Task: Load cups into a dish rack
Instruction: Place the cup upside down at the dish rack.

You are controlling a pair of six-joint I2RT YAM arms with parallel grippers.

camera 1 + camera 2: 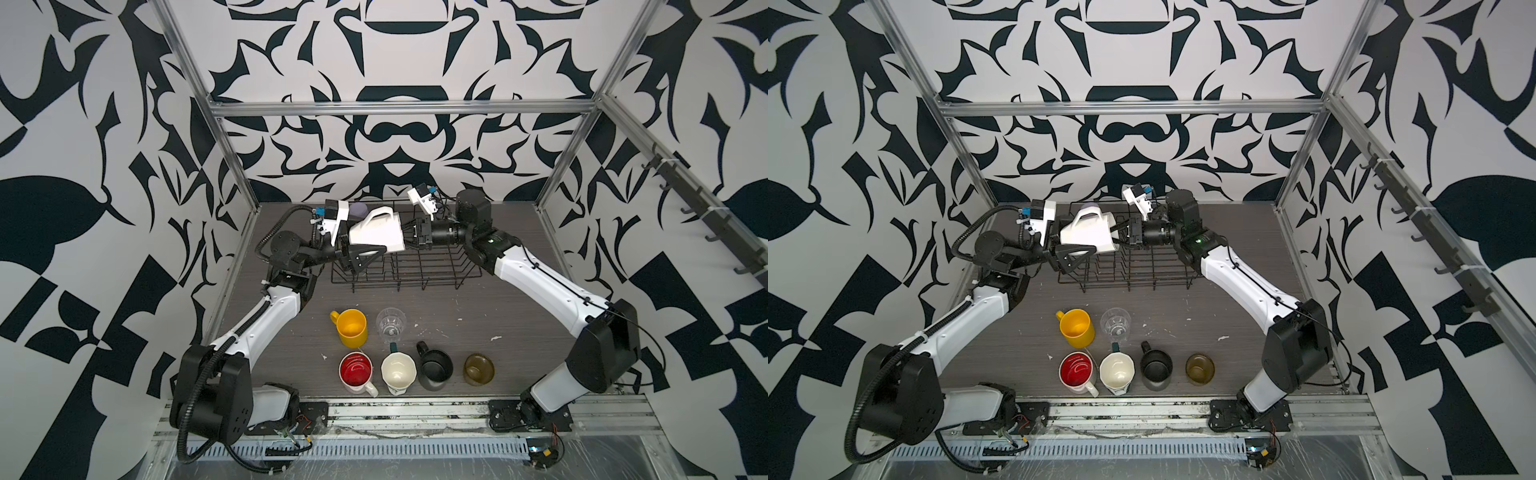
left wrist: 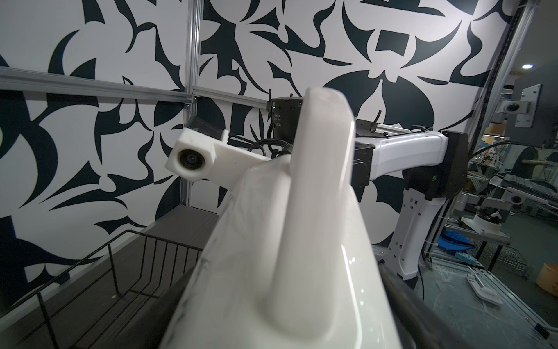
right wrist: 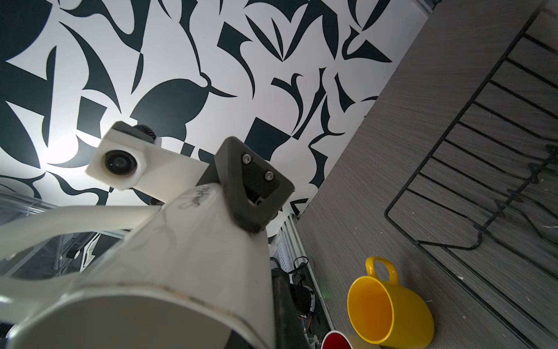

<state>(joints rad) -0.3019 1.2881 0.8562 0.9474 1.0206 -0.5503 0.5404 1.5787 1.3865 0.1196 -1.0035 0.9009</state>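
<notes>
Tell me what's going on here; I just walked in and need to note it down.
Both arms hold one white mug on its side in the air above the dish rack. The right gripper pinches its rim; the left gripper looks closed around its base, so this seems a handover. The yellow mug, clear glass, red-inside mug, cream-inside mug, black mug and olive cup stand upright on the table, not yet loaded.

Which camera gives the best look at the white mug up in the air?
The top views: both show the white mug nearly whole, lying sideways over the dish rack. The left wrist view shows mostly its handle, the right wrist view its rim, side and handle.
</notes>
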